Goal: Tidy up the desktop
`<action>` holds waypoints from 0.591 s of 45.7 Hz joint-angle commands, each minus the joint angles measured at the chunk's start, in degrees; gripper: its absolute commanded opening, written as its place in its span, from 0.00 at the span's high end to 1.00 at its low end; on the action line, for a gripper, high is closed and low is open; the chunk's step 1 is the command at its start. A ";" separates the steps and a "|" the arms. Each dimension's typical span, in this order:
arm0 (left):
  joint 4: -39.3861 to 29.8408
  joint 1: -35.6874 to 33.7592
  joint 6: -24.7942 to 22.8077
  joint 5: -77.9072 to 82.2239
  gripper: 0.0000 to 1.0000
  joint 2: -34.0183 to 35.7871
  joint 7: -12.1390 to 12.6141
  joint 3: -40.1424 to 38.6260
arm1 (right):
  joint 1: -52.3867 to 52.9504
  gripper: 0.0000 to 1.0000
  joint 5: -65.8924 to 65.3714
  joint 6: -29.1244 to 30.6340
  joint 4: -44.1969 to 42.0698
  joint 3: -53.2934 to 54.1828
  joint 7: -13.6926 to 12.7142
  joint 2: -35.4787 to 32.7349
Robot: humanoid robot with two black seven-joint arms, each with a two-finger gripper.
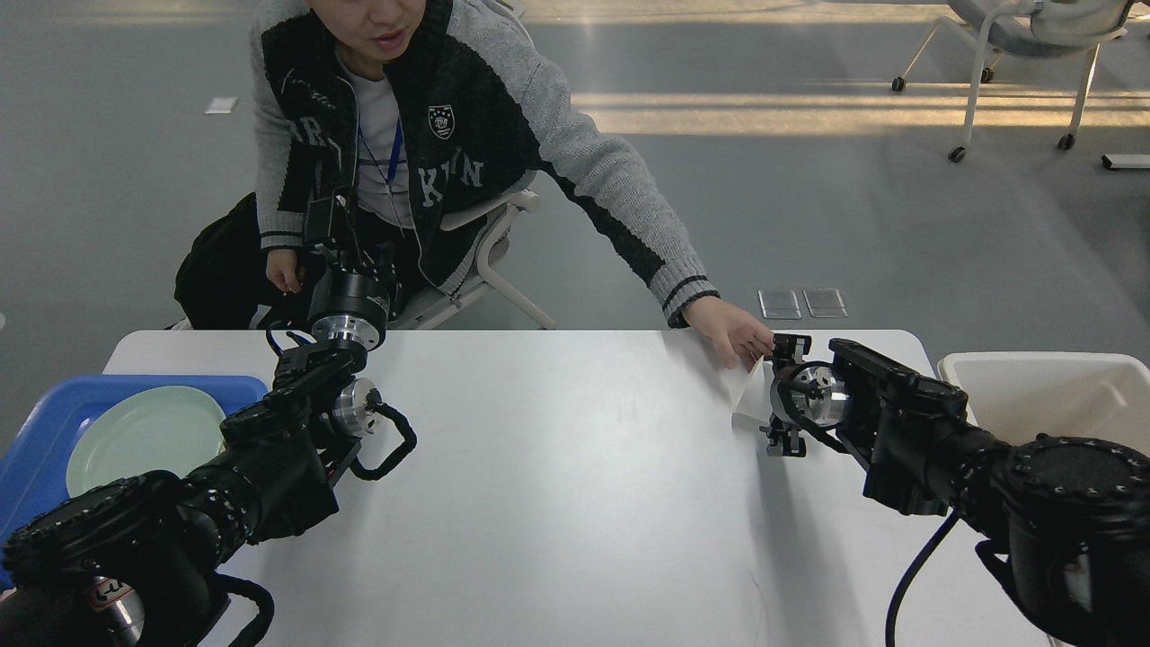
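Note:
The desktop (575, 503) is a wide white tabletop with rounded corners. A small white paper-like piece (746, 395) stands on it at the far right. A person's hand (732, 331) touches its top. My right gripper (780, 395) is right beside this piece, on its right. It is dark and seen end-on, and it is open. My left gripper (325, 225) is raised past the table's far left edge, in front of the person's torso. Its fingers cannot be told apart.
A blue tray (54, 422) with a pale green plate (144, 436) sits at the left edge. An off-white plastic bin (1033, 377) stands at the right edge. A person (431, 135) sits close behind the table and reaches over it. A wheeled chair (1015, 54) stands far back right.

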 commanded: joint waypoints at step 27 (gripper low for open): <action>0.00 -0.07 0.00 0.00 0.02 0.00 0.00 0.00 | -1.38 0.39 -0.87 0.33 0.43 -2.45 -0.35 -0.53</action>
